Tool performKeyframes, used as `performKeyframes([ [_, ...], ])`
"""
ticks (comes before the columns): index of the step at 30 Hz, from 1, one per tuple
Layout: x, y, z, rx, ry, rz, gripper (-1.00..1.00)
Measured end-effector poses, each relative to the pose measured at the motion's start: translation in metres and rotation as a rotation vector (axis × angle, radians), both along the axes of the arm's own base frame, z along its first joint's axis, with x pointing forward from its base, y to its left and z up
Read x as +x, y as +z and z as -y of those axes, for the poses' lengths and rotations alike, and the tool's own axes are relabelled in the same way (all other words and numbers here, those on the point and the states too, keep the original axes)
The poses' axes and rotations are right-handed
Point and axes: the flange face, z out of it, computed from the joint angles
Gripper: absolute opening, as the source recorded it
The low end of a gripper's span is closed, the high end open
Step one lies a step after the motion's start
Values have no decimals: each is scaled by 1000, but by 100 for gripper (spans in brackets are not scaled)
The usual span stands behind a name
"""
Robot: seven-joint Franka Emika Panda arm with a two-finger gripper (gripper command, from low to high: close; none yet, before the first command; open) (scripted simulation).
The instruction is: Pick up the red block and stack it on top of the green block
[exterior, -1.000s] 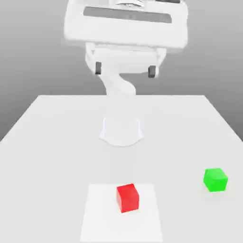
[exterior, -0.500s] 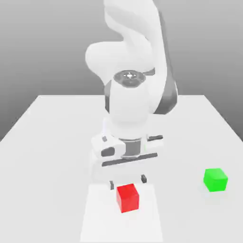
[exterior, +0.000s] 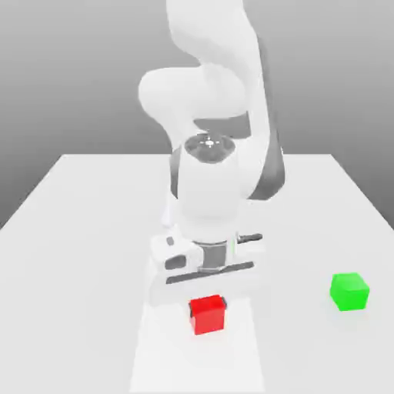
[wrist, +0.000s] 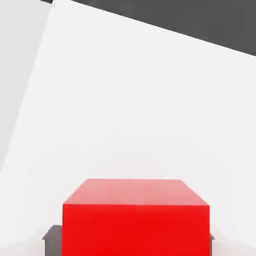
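Gripping red block (exterior: 208, 316) with claw (exterior: 208, 305), one dark fingertip (exterior: 224, 302) against each of two opposite sides. Claw closed down to block width, no visible gap at either side, so not fully shut on itself. Hand view agrees: block sits between the two dark tips, one plain smooth face and a paler red face showing, edges clean.

Block is over the white sheet (exterior: 196, 362), near the sheet's far end, roughly midway across it. Can't tell if its underside touches the sheet or is slightly clear of it. Claw comes down from above, white hand body (exterior: 206, 283) just behind and above the block in exterior view, hiding the sheet's far edge.

Green block (exterior: 349, 292) is on the bare table (exterior: 77, 269), off the sheet, toward the exterior view's right, well apart from red block and claw. Nothing on top of it, nothing touching it. Red block not stacked. Both are small plain cubes, similar size.

Arm (exterior: 208, 181) is white with dark grey joint parts, bent over the table and reaching toward the camera side. Plain grey background (exterior: 61, 77) behind the table.
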Motion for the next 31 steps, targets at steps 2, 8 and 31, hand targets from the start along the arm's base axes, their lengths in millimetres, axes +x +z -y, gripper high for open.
performKeyframes([
  [2, -1, 11, -31, 1, 60, 0, -100],
  [8, -28, 31, -166, 4, 311, 2, -100],
  [31, -91, -3, -277, -2, 521, 4, 100],
])
